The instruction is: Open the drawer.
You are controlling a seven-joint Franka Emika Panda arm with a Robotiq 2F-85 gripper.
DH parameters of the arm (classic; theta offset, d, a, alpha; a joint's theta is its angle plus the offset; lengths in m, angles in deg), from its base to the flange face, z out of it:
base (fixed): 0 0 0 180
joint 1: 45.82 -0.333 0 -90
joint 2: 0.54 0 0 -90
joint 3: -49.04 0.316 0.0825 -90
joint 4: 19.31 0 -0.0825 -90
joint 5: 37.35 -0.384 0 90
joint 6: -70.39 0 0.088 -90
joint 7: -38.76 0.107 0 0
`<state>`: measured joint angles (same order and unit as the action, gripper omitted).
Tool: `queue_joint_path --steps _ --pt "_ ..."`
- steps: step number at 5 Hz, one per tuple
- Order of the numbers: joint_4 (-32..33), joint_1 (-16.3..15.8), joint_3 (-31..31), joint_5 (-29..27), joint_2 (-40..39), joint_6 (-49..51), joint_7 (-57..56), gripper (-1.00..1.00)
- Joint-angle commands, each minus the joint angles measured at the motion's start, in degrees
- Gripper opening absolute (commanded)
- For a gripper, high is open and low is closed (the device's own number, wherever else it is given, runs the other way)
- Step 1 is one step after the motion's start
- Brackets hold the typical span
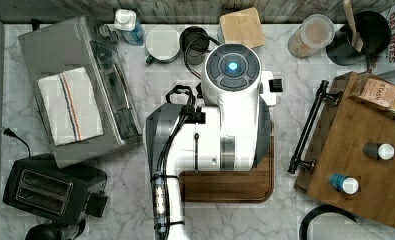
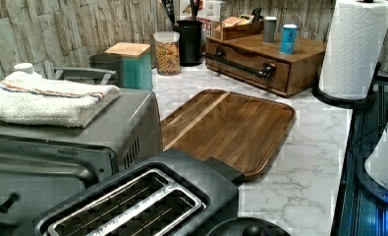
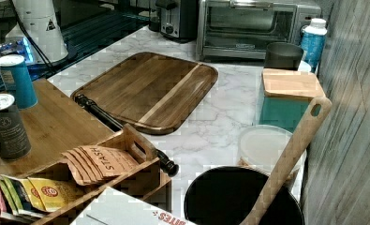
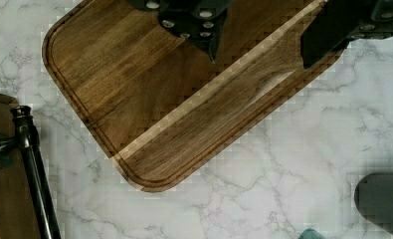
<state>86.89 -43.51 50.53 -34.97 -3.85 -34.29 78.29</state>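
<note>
A: Two black gripper fingers (image 4: 209, 30) are listed nearest the wrist camera, set well apart with nothing held between them; the gripper (image 4: 261, 55) is recorded as hanging open over the flat dark wooden tray with rounded corners (image 4: 149, 89).

B: Is the brown wooden drawer located?

A: The brown wooden drawer (image 2: 240, 66) is entered at the upper middle-right of the left view, in the large wooden box unit (image 2: 299, 69). Its front is seen flush with the unit, so it is judged shut. Its long black metal bar handle (image 1: 307, 127) is noted at the top view's right, well apart from the white robot arm (image 1: 225, 115).

B: Progress?

A: Nothing is judged done. The reach to the handle, the grasp and the pull are all left.
</note>
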Motion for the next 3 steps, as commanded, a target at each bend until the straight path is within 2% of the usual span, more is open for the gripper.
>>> queue_joint_path --steps 1,2,3 --pt "0.0 -0.2 0.1 0.7 0.0 0.0 0.0 1.0" --pt "-0.8 1.4 -1.4 3.4 -1.1 -0.6 -5.4 1.0" --pt "-3.4 10.1 4.1 5.8 -3.1 0.7 -8.4 1.0"
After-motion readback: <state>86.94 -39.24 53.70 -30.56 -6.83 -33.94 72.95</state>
